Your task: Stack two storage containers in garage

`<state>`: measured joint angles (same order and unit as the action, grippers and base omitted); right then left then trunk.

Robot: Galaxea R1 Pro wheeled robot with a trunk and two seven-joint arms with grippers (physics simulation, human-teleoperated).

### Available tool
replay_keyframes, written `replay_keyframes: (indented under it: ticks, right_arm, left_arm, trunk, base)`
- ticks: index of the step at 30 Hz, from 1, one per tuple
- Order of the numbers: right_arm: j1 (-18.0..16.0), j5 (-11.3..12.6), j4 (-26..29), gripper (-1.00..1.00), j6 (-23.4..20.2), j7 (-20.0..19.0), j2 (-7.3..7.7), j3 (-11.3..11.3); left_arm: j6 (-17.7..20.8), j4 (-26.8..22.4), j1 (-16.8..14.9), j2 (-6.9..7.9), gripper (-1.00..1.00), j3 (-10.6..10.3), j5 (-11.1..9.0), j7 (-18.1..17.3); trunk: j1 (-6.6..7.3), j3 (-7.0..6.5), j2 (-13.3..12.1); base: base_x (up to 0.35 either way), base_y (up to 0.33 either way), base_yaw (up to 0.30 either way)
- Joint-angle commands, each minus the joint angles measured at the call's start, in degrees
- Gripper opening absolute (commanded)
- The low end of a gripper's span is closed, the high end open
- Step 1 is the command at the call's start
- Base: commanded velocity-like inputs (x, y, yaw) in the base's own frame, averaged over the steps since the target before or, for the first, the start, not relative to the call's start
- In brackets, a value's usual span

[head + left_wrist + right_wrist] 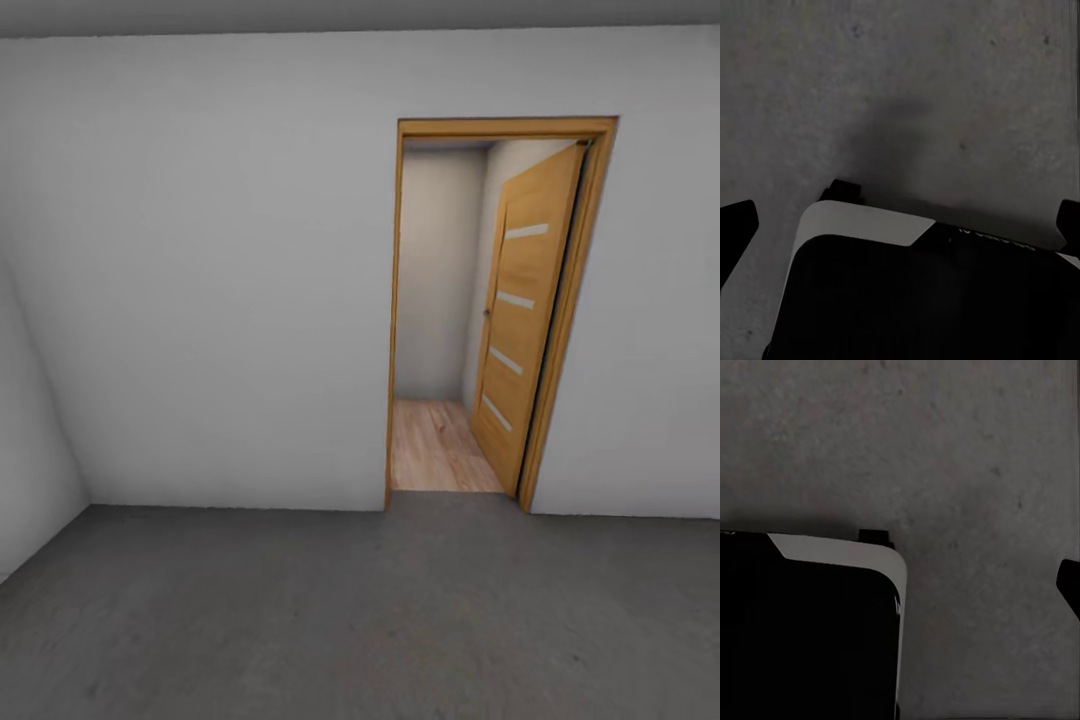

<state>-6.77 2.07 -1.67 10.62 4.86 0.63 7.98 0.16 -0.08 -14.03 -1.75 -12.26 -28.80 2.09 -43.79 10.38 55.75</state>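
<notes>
From the head camera, a plain white wall [200,300] runs across the garage, meeting the rough grey floor [350,620]. To the right, a light wooden door [525,320] with four frosted strips stands open, showing wood plank flooring [440,450] beyond. Both wrist cameras look down at concrete and the robot's black-and-white base [907,292]; dark fingertips [735,225] sit wide apart at the edges, seemingly holding nothing.

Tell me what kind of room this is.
Likely a bare garage: rough dark grey concrete-like floor, plain white-grey walls, and an open light wooden door with four frosted strips leading onto wood planks.
</notes>
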Motion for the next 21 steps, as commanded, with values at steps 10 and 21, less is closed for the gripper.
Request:
replay_keyframes:
  ticks: [10,21]
  right_arm:
    - [-0.09,0.21,-0.18,1.00,0.28,0.15,-0.02,0.45]
    - [-0.09,0.21,-0.18,1.00,0.28,0.16,-0.02,0.46]
  left_arm:
    - [0.02,-0.01,-0.03,-0.01,1.00,-0.49,-0.46,0.19]
    - [0.02,-0.01,-0.03,-0.01,1.00,-0.49,-0.46,0.19]
  trunk:
    - [-0.67,0.62,1.27]
    - [-0.67,0.62,1.27]
  base:
    - [0.000,0.000,-0.283]
    - [0.000,0.000,-0.283]
